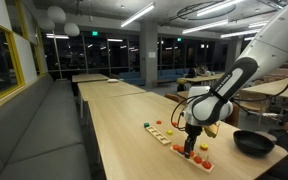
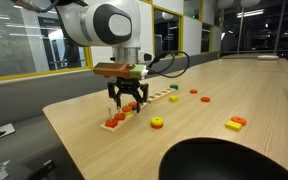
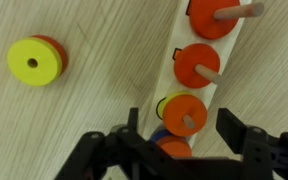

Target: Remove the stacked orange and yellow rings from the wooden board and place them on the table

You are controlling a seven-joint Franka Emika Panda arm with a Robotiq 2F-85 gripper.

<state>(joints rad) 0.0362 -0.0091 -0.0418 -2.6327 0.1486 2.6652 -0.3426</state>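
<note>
Orange and yellow rings (image 3: 185, 115) on wooden board (image 3: 176, 72) peg, jaws apart either side, another pair (image 3: 36, 62) on table (image 3: 94, 100)

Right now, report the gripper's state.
Gripper: open, straddling the stacked orange and yellow rings on the wooden board, holding nothing.

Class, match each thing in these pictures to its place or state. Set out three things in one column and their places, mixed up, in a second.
Things:
1. gripper
2. black bowl
3. yellow-on-orange ring stack

Places or states:
A. lying on the table beside the wooden board
B. open, over the board
C. on the table, well away from the board

Pairs: 1-B, 2-C, 3-A
</note>
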